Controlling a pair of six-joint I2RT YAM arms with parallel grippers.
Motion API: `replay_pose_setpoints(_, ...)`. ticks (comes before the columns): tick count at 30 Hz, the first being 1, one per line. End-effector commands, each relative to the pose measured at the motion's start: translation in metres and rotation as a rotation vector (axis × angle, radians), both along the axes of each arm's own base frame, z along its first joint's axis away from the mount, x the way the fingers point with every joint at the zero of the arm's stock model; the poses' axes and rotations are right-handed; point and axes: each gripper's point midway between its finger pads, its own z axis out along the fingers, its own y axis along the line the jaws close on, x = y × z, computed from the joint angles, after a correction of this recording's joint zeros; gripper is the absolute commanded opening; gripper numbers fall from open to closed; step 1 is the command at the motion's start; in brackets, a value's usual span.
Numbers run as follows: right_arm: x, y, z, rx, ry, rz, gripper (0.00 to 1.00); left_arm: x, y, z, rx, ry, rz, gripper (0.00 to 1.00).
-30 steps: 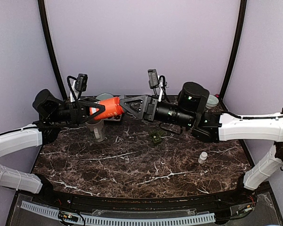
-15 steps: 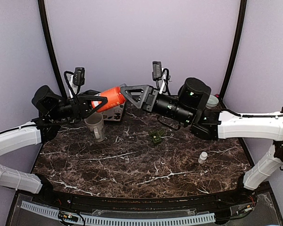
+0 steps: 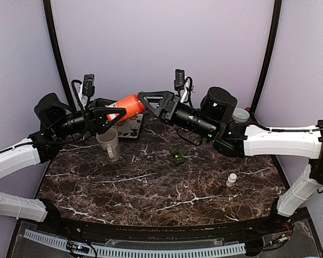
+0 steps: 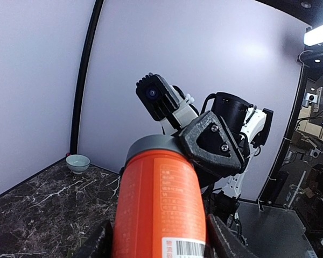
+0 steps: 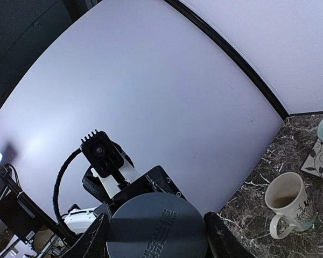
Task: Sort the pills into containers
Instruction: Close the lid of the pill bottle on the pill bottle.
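While both arms reach in from the sides over a dark marbled table (image 3: 151, 193), they hold one orange bottle (image 3: 126, 107) in the air between them, above the back left of the tabletop.

The white and black left arm (image 3: 16, 158) comes in from the left. The right arm (image 3: 282, 141) stretches across from the right.

The bottle lies almost on its side, with its cap end tipped a little upward toward the right arm. The left claw (image 3: 114, 114) is clamped around the bottle's orange body, one finger on each side, as the left wrist view shows from close up. The right claw (image 3: 142, 101) is closed on the grey cap (image 5: 157, 226), and its two fingers press the cap's rim in the right wrist view.

A beige mug (image 3: 109, 144) stands upright on the table just below the bottle, not touching it. A white patterned box (image 3: 132, 128) sits just behind the mug. A pale bowl (image 3: 240, 114) rests at the back right, partly hidden by the right arm.

A small white vial (image 3: 231, 179) stands upright near the right side, well apart from everything else. A tiny green item (image 3: 177, 157) lies near the middle of the table, too small to identify.
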Motion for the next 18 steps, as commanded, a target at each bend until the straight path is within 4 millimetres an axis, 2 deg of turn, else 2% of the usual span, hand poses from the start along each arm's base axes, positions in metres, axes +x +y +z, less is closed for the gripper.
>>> replay_pose_setpoints(1, -0.04, 0.04, -0.079, -0.197, 0.167, 0.205, 0.0, -0.039, -0.022, 0.002, 0.033, -0.109, -0.136, 0.0)
replay_pose_setpoints(8, -0.039, 0.045, -0.083, -0.194, 0.228, 0.219, 0.0, -0.032, -0.024, 0.0, 0.048, -0.161, -0.055, 0.0)
replay_pose_setpoints(18, -0.034, 0.047, -0.087, -0.178, 0.305, 0.237, 0.0, -0.02, -0.024, -0.017, 0.131, -0.277, 0.087, 0.0)
